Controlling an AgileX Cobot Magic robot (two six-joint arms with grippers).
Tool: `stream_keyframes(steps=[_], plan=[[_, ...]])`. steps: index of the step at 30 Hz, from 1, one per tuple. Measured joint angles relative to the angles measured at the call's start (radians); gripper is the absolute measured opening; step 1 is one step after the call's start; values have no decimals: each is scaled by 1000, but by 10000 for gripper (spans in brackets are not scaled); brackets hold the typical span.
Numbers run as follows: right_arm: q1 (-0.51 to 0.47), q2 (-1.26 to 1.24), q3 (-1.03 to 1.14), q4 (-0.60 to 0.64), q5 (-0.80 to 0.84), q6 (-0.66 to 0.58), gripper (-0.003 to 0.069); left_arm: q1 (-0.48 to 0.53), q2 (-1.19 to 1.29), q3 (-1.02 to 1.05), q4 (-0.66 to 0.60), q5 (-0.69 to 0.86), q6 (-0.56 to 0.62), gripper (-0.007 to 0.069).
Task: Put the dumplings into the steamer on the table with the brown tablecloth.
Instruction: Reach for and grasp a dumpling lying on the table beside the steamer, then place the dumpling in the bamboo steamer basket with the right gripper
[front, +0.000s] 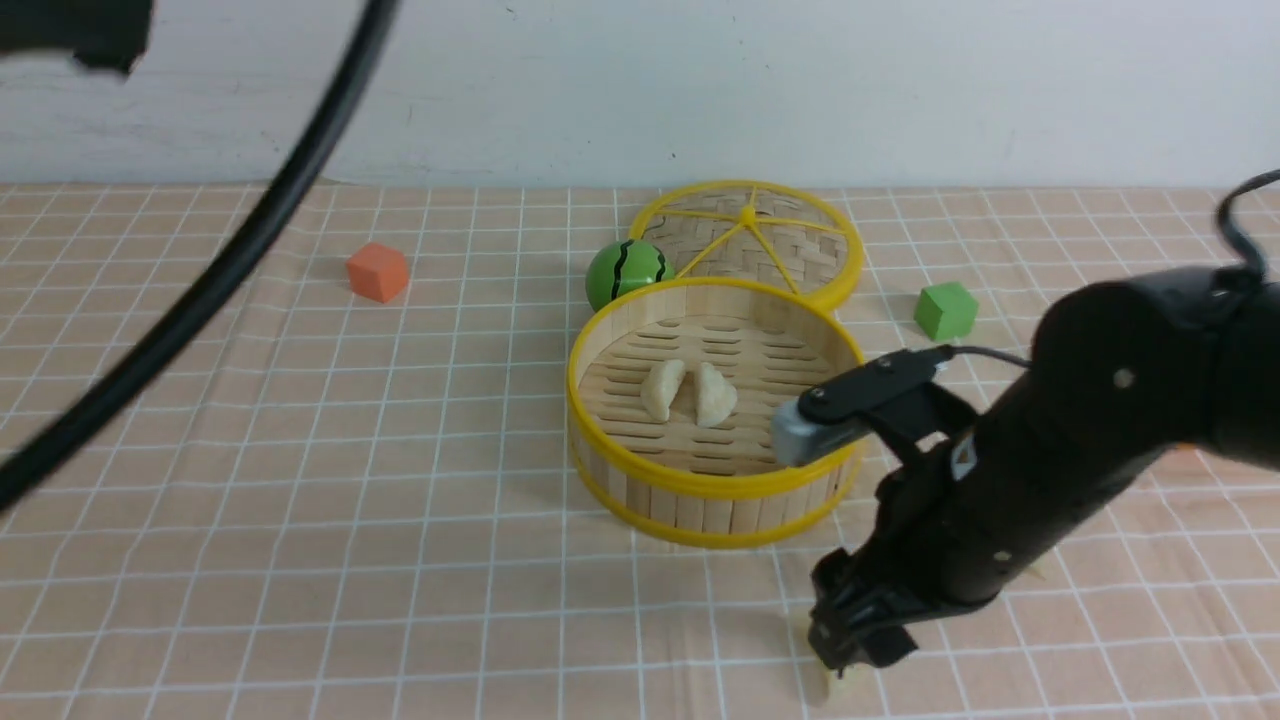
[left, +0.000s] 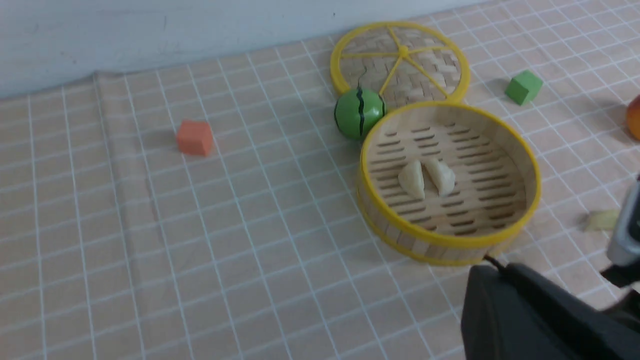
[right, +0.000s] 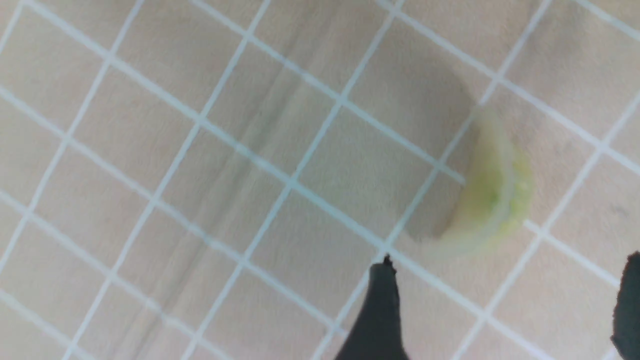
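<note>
the dumpling (right: 492, 192) i'm after lies on the worktop's brown cloth (right: 200, 200), off the near right side of the steamer (front: 700, 490) and apart from its wall. it sits just ahead of the right claw (right: 507, 265), in line with the gap. its long axis runs roughly crosswise to the line between the 2 fingertips, so closing should pinch its narrow width. the jaws stand wide, holding nothing. 2 dumplings (front: 662, 388) lie side by side inside the steamer. the right arm is plainly nearer; the left claw is only partly in sight and closed.
</note>
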Motion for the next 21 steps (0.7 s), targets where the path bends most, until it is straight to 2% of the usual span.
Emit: stream_keyframes(steps=[3,6,12,15,18,21], plan=[[13,60,0,-8,-84,6,568,0,-135,178,3,-30,-62,-13],[14,127,-1,-10,-159,8,494,0,-288,354,17,-36,-140,-13],[14,182,-4,-38,-171,13,202,0,-422,489,20,38,-207,-13],[14,181,-20,-52,-149,14,194,0,-433,493,19,73,-208,-13],[14,165,-90,-90,-54,26,201,0,-437,496,4,106,-208,-13],[14,141,-253,-118,71,32,201,0,-437,496,-15,109,-208,-13]])
